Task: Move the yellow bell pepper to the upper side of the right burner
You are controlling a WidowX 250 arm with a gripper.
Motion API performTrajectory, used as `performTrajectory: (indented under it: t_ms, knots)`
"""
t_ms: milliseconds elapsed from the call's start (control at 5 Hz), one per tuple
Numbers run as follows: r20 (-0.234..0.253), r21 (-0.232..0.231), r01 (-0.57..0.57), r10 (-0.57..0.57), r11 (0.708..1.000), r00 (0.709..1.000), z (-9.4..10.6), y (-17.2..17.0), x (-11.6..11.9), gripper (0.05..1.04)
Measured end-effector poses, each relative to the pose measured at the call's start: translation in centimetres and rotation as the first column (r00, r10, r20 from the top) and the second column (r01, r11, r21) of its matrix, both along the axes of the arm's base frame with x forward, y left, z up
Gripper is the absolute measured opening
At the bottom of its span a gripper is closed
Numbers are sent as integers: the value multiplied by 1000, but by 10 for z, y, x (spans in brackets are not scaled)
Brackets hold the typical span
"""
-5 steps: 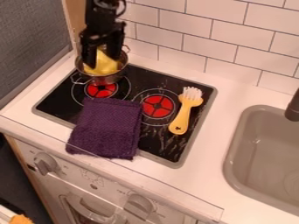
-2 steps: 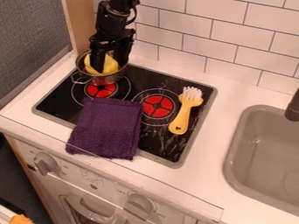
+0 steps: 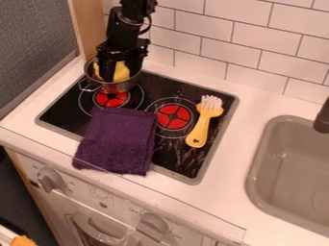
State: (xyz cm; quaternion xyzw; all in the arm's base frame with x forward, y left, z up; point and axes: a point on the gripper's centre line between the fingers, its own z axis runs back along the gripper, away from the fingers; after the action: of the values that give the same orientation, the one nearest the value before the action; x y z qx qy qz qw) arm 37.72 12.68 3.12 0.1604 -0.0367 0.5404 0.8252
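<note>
Hand (image 3: 120,75) has sunk lower into the pot (image 3: 114,88), spread wide, yellow pepper (image 3: 120,71) showing between its fingers (image 3: 106,69).

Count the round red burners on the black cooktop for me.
2. The left burner is partly hidden by the shiny metal pot; the right burner is beside the yellow brush with white bristles. The purple fabric cloth could hide another.

And here's the black arm (image 3: 126,21), in from the top edge, left of centre in the camera view, standing steep. Below it the gripper (image 3: 120,74) hangs pointing down, its two dark fingers spread apart, one left, one right, a gap between them.
</note>
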Motion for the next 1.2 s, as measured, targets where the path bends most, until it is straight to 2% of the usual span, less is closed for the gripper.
performTrajectory:
  t_ms: [200, 400, 600, 800, 1000, 1200]
  knots:
    - [20, 39, 64, -64, 997, 998, 24, 4, -2, 800]
    - [55, 63, 187, -191, 980, 980, 61, 4, -10, 800]
    - [101, -12, 416, -413, 909, 905, 74, -10, -31, 800]
    - [114, -155, 611, -600, 776, 791, 52, -34, -62, 799]
    - [144, -217, 702, -689, 678, 710, 34, -48, -72, 800]
    - [145, -217, 762, -752, 610, 643, 17, -65, -39, 800]
